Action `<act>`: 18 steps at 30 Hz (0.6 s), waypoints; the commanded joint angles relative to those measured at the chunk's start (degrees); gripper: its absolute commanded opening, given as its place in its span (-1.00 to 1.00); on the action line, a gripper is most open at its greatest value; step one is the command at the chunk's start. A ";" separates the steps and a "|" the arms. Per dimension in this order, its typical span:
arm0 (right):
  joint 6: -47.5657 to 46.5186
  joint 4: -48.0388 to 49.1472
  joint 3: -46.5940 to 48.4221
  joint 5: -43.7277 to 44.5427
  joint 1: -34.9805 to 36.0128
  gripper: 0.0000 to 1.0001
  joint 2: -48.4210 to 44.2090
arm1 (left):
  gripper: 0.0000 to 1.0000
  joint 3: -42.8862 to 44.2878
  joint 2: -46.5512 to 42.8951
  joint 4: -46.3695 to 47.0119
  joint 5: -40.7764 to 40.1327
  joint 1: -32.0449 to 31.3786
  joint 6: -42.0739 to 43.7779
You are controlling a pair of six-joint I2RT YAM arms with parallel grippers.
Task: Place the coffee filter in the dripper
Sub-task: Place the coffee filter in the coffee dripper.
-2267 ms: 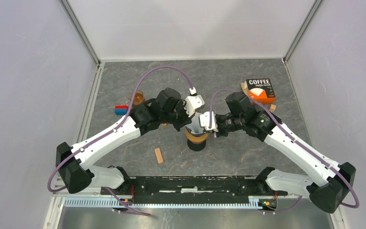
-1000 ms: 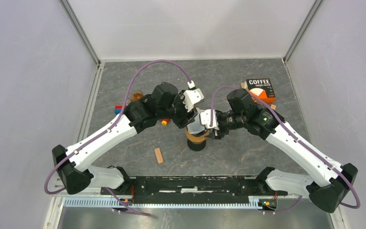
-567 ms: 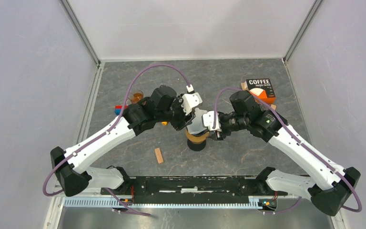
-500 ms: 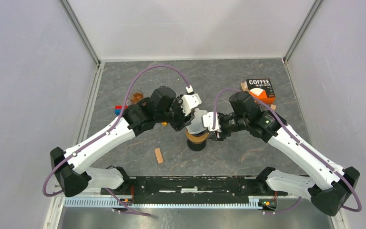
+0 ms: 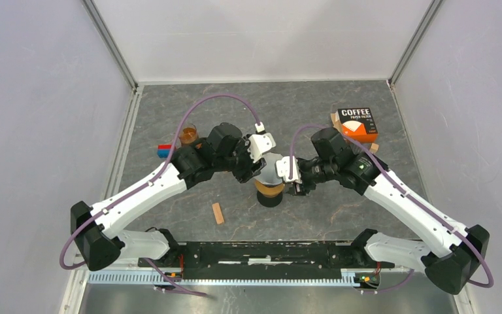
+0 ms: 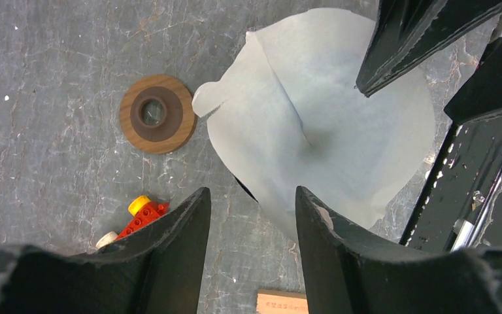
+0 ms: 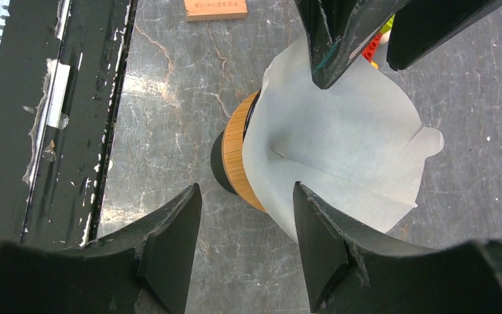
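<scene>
The white paper coffee filter [image 5: 271, 166] stands opened as a cone in the dripper [image 5: 269, 193], which has a bamboo ring [image 7: 238, 154] on a black base. My left gripper [image 6: 251, 196] hovers open over the filter's left rim [image 6: 314, 124] with nothing between its fingers. On the opposite side my right gripper [image 7: 245, 190] is open too and empty, beside the dripper. In the top view the left gripper [image 5: 259, 171] and right gripper [image 5: 297, 184] flank the filter closely. One left fingertip [image 7: 323, 72] hangs over the paper's edge; I cannot tell if it touches.
A coffee filter box [image 5: 356, 124] lies at the back right. A glass cup [image 5: 187, 136] and a blue and red brick [image 5: 165, 150] sit at the left. A wooden block [image 5: 217, 212] lies near the front. A wooden disc [image 6: 157, 114] and small toy bricks [image 6: 140, 219] lie on the table.
Both grippers have opened beside the dripper, and more of the filter shows between them. The left jaws opened about halfway.
</scene>
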 commanded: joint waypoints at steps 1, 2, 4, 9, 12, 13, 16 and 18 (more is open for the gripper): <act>-1.46 0.65 0.63 -0.94 0.07 0.22 1.02 | 0.15 -0.29 -0.53 2.87 -0.38 0.19 1.87; -1.57 0.65 0.83 -0.53 0.19 0.22 1.23 | 0.15 -0.21 -0.41 3.02 -0.44 0.19 1.90; -1.79 0.53 1.40 0.13 0.59 0.23 1.67 | 0.15 -0.03 -0.12 3.18 -0.53 0.19 1.91; -2.62 -0.23 2.16 1.93 1.45 0.24 2.25 | 0.15 -0.57 0.17 3.76 -1.12 0.23 2.09; -2.89 -0.08 1.77 2.77 1.72 0.23 2.17 | 0.15 -1.47 0.09 4.40 -1.93 0.19 1.91; -2.94 0.04 1.54 2.96 1.80 0.24 2.06 | 0.15 -1.82 0.08 4.62 -2.10 0.19 1.89; -3.15 0.34 1.14 3.50 1.89 0.24 1.99 | 0.15 -2.66 -0.08 5.15 -2.27 0.22 1.79; -3.33 0.30 0.94 3.76 1.98 0.23 2.13 | 0.15 -2.93 -0.05 5.36 -2.20 0.19 1.70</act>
